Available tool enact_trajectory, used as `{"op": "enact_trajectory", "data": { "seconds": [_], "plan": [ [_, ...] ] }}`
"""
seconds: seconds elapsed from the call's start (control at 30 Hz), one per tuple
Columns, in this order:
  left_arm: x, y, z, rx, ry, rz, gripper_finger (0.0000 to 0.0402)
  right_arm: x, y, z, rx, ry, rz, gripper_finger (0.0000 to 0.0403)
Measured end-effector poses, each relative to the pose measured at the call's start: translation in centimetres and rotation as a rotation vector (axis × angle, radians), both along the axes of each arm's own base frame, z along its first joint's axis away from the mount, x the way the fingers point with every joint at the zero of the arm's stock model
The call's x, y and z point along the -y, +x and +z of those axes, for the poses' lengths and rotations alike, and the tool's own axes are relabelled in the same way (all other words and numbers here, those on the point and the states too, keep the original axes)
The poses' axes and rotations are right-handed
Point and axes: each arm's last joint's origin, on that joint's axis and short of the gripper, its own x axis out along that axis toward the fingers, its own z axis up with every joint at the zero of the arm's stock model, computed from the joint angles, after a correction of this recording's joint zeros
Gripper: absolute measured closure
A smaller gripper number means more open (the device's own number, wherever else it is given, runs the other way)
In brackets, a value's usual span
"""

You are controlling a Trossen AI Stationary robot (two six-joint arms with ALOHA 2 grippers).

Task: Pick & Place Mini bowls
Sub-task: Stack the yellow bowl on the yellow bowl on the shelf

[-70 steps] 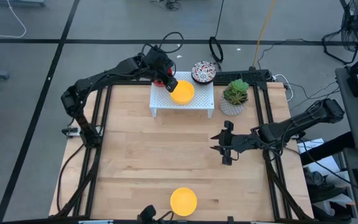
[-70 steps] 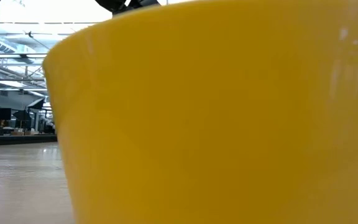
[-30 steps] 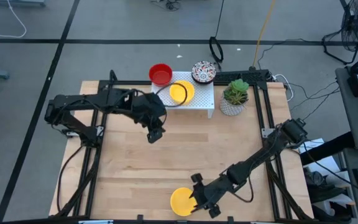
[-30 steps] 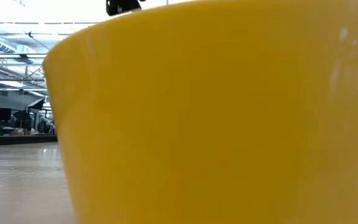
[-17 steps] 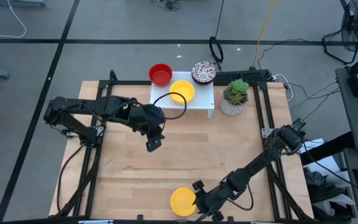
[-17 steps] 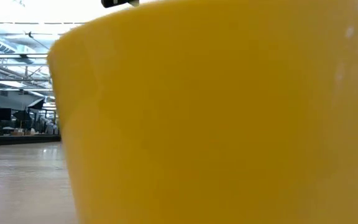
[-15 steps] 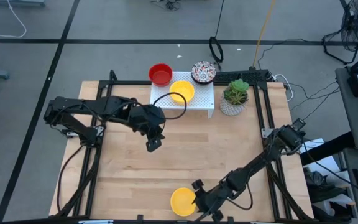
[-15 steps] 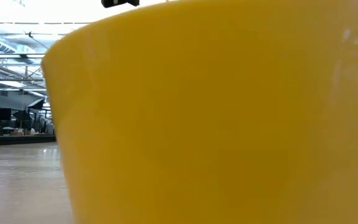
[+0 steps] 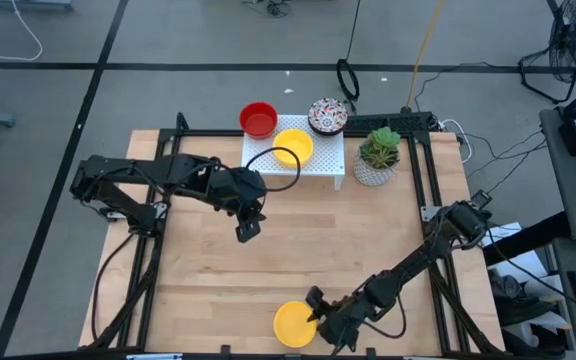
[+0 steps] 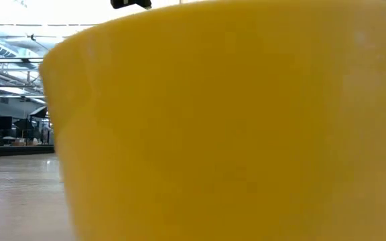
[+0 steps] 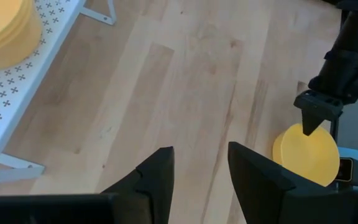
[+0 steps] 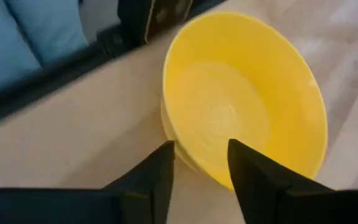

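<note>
- My right gripper point(image 9: 317, 316), jaws apart, straddles the right rim of the yellow bowl point(image 9: 293, 324) at the table's point(image 9: 208, 260) near edge.
- My left gripper point(image 9: 245, 230) hangs released over mid-table.

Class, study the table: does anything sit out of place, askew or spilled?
One yellow bowl sits alone at the table's near edge, far from the red bowl, floral bowl and other yellow bowl around the white rack. Nothing spilled.

Glossy yellow bowl point(image 12: 244, 115), matt wood table point(image 9: 298, 240), perforated white rack point(image 9: 326, 166)
</note>
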Motion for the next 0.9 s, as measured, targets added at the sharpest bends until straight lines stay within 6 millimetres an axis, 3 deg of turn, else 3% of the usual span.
{"op": "enact_trajectory", "data": {
  "seconds": [0.33, 0.5, 0.7, 0.9],
  "plan": [
    [-0.1, 0.0, 0.0, -0.001, 0.007, 0.002, 0.0249, 0.5, 0.1, -0.2, 0.014, -0.102, 0.072, 0.0392],
    [-0.2, 0.0, -0.1, -0.009, 0.007, 0.003, 0.0249, 0.6, 0.0, 0.6, 0.027, -0.092, 0.064, 0.0396],
    [-0.2, -0.7, -0.5, -0.095, 0.023, -0.009, 0.025, 2.4, -0.7, 4.8, 0.087, -0.102, -0.084, 0.0401],
    [-0.4, -2.0, -1.2, -0.238, 0.087, -0.056, 0.025, 7.2, -1.4, 11.2, 0.142, 0.042, -0.267, 0.0402]
  ]
}}
